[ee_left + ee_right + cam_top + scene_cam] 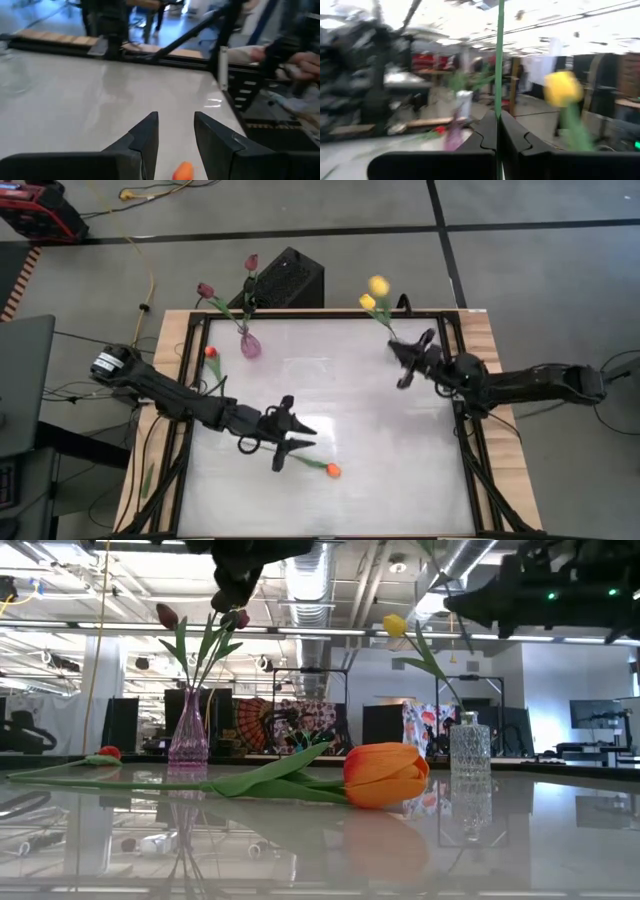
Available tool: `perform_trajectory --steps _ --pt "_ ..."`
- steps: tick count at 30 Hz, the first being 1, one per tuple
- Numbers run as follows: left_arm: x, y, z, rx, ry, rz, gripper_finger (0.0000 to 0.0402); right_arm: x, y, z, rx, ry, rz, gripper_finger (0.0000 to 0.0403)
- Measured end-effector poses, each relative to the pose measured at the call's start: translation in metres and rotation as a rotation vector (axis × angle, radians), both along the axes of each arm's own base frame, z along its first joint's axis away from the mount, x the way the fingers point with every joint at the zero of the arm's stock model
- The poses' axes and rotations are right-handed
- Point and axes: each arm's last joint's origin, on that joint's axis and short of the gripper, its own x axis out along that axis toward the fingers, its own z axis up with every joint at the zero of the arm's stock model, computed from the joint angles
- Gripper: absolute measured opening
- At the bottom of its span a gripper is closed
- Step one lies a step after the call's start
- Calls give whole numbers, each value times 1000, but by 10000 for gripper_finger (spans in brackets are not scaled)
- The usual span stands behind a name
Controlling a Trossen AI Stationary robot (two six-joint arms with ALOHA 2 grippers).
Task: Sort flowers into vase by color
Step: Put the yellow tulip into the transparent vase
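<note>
While your right gripper (498,131) pinches a yellow tulip (378,285) stem, drop the left gripper's (296,445) parted fingers astride the orange tulip's (332,470) stem just beyond them.

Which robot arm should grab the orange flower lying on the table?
The left one, probably. Its open pincer hovers right beside the orange tulip lying flat on the table. The right pincer is far across, shut on a yellow tulip's stem.
</note>
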Motion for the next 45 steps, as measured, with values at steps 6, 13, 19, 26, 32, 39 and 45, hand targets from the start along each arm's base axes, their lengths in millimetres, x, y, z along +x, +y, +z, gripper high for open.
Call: perform_trajectory --steps 6,13,19,26,32,39,45 --pt "-12 -18 -34 39 -118 -84 112 -8 -27 3 89 -97 -151 25" --pt "-11 -33 -63 181 -188 -148 112 -7 -51 -13 216 -90 -352 25" --pt "-4 -30 -60 182 -205 -180 112 1 -62 -24 229 -112 -454 25" --pt "-6 -34 -59 201 -213 -313 112 7 -68 -35 224 -135 -522 25" --pt "-6 -34 -63 234 -188 -337 112 -5 -54 -57 260 -148 -576 25" --pt "-6 -34 -64 283 -189 -343 112 -9 -40 -66 259 -93 -579 25" --pt "-4 -30 -64 283 -186 -331 112 2 -45 -48 184 -126 -587 25"
